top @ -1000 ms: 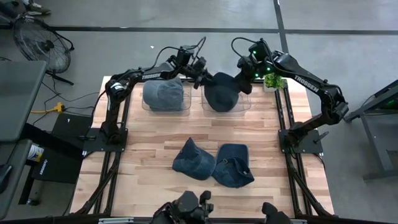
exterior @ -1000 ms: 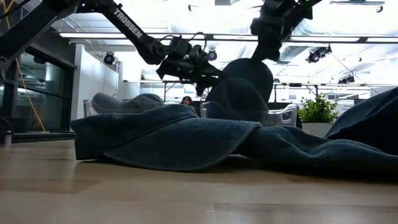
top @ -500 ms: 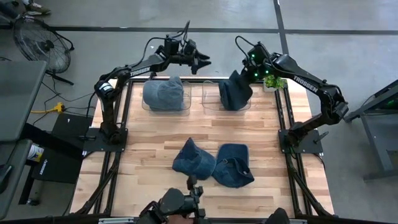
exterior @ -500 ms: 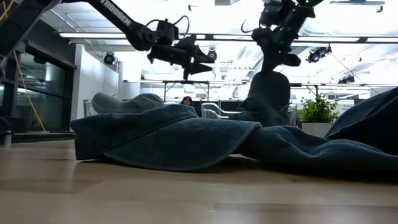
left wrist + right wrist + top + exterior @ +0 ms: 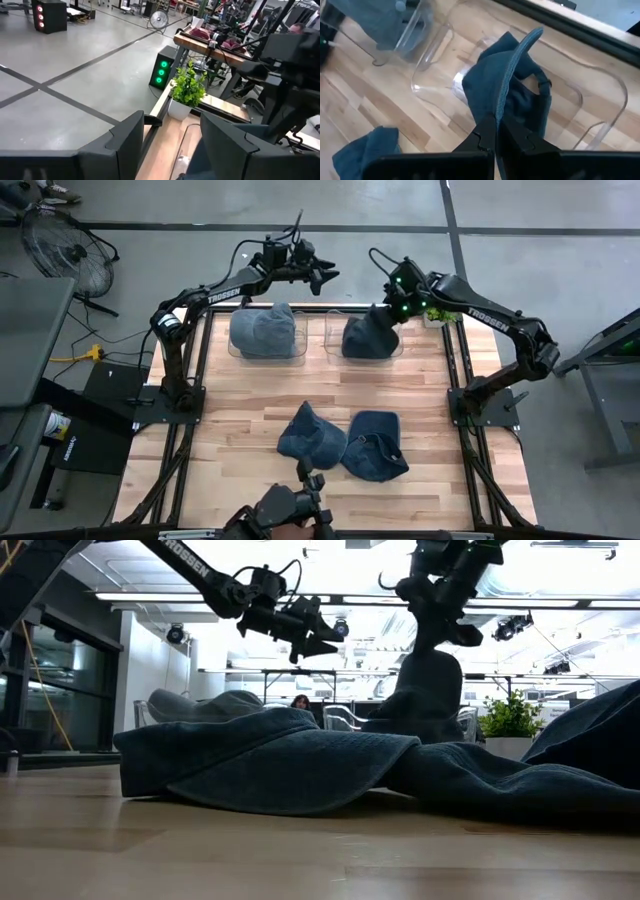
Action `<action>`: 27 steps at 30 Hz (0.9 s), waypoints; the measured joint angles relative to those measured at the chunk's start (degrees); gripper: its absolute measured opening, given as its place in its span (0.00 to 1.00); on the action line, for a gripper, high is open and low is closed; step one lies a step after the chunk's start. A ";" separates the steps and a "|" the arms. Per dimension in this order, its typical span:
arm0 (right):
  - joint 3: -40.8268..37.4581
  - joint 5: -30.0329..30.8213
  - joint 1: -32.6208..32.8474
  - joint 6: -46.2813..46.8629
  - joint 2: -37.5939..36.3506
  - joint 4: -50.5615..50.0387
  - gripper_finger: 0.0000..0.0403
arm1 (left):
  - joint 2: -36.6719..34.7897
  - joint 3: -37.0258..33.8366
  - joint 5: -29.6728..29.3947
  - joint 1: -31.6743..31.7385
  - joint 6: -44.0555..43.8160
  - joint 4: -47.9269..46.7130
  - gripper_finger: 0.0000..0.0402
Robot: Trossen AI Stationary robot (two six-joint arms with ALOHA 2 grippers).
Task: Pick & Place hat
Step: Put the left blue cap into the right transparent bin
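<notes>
A dark blue hat point(image 5: 365, 338) hangs from my right gripper point(image 5: 393, 306) into the right clear bin point(image 5: 398, 350); the gripper is shut on it. In the low view this hat point(image 5: 425, 690) droops below the right gripper point(image 5: 440, 628). My left gripper point(image 5: 322, 276) is open and holds nothing, up over the table's far edge, left of the hat; the left wrist view shows its fingers point(image 5: 125, 145) apart. A grey-blue hat point(image 5: 263, 332) lies in the left clear bin. Two more blue hats point(image 5: 310, 435) point(image 5: 375, 445) rest on the table's near half. My right gripper pinches the hat's stitched brim edge point(image 5: 499, 107) between its two fingers point(image 5: 485, 135), coming from above and pointing down. The hat hangs below the fingers, folded along that edge, and its lower part sits inside the right clear bin point(image 5: 600, 90).
A potted plant point(image 5: 440, 310) stands at the table's far right corner, also seen as the plant point(image 5: 187, 90) in the left wrist view. The two clear bins stand side by side along the far edge. Bare wood point(image 5: 250, 395) lies between the bins and the near hats.
My left gripper has let go of the hat and moved up and toward the far-left, away from it. The hat, before spread between both grippers, now hangs from my right gripper alone and has sunk lower into the right bin, shifting toward the right.
</notes>
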 joint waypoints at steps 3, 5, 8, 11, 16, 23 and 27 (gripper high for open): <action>0.00 1.08 0.67 0.44 0.02 -0.75 0.01 | 0.00 0.00 0.00 0.00 0.00 -0.03 0.48; 0.00 3.15 0.76 0.62 0.03 -2.00 0.01 | 0.00 0.00 0.00 0.01 0.00 0.01 0.48; 0.00 5.01 0.22 0.91 0.45 -3.24 0.01 | 0.00 0.00 -0.02 0.03 0.00 -0.03 0.48; -1.47 5.06 -0.22 1.13 0.41 -1.57 0.01 | 0.00 0.00 -0.02 0.00 -0.02 -0.01 0.48; -8.15 3.54 -0.86 3.42 0.44 3.43 0.01 | -1.39 -0.07 -0.23 0.48 -0.35 -0.53 0.48; -12.31 3.78 -0.88 4.54 0.07 10.09 0.11 | -5.27 0.04 1.08 1.15 3.15 -5.62 0.48; -12.31 4.68 -0.94 2.78 -0.40 9.99 0.19 | -8.33 -0.08 0.17 1.47 6.33 -14.40 0.48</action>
